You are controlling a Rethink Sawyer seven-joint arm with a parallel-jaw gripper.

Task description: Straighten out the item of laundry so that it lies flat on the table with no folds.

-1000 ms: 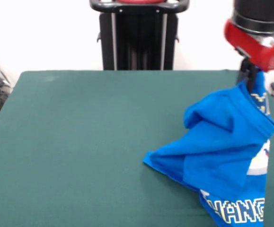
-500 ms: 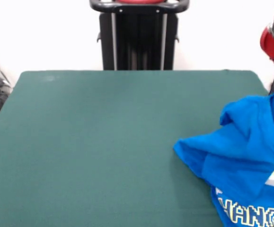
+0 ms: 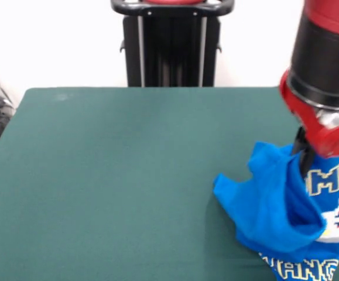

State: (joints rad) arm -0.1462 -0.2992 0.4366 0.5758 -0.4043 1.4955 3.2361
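Hanging from the robot's black pincer (image 3: 304,157), a small bright blue cotton T-shirt (image 3: 274,205) with white block lettering is bunched into deep vertical folds near the front right corner of the wide dark green felt tabletop (image 3: 128,175). The pincer is clamped on an upper edge of the shirt, just under the arm's red wrist ring, so the cloth is lifted at that one point and drapes down from it. The lower part of the shirt rests on the tabletop, and one blue corner sticks out to the left, held up off the felt. Part of the white lettering shows at the shirt's right side and along its bottom edge, where it runs out of the picture. Holding the cloth by a single raised point likely serves to let its weight pull the folds open before it is dragged or laid out. The shirt is far from flat, so the straightening looks to be at an early or middle stage. The rest of the tabletop, to the left, offers ample room for spreading.
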